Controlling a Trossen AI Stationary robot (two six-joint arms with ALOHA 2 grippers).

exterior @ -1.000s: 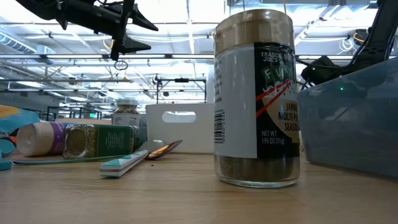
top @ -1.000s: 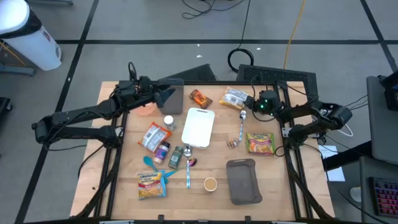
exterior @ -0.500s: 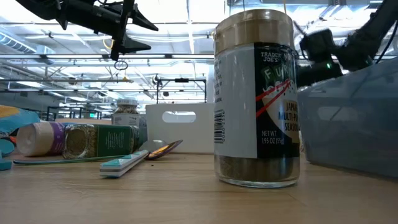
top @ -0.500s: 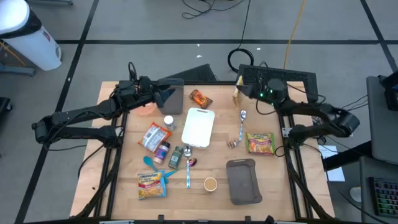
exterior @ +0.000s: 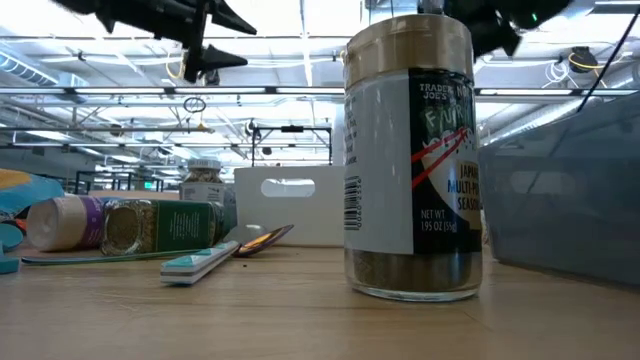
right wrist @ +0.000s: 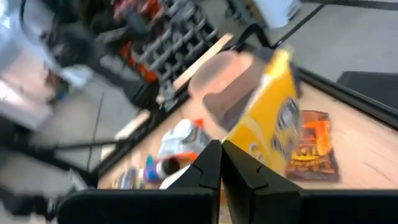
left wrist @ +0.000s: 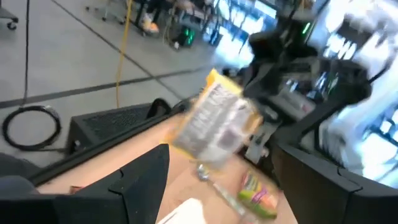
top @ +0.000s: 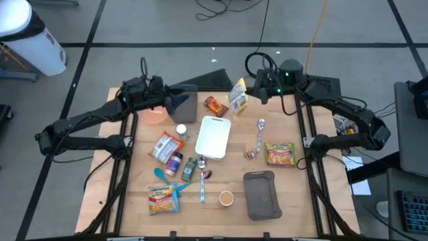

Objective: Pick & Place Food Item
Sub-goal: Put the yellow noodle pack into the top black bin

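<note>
A yellow-and-clear food packet [top: 237,96] hangs above the table's far edge, with my right gripper [top: 249,94] shut on it. The left wrist view shows the same packet [left wrist: 217,124] in the air in front of my right arm. My left gripper [top: 185,102] stands open above the far left of the table, its fingers pointing toward the packet and touching nothing. A pink bowl [top: 155,115] sits under my left arm. In the low view both arms show only at the top edge, behind a large seasoning jar [exterior: 412,160]. My right gripper pinches the packet's lower edge [right wrist: 241,149] between its two shut fingers. The fingers come nearly level from the table's right side. The packet stands tilted up past the fingertips, lifted clear of the table.
On the table lie an orange packet [top: 215,106], a white cutting board [top: 212,137], a spoon [top: 260,134], a noodle packet [top: 279,154], a grey tray [top: 261,194], a small cup [top: 226,197], several spice jars [top: 177,163] and another noodle packet [top: 162,199].
My right gripper has risen from the table's far right, carrying the packet up and toward the far edge and the left, and its wrist has rolled. The packet, which lay flat on the table, now hangs tilted and clear of it. My left gripper has risen a little.
</note>
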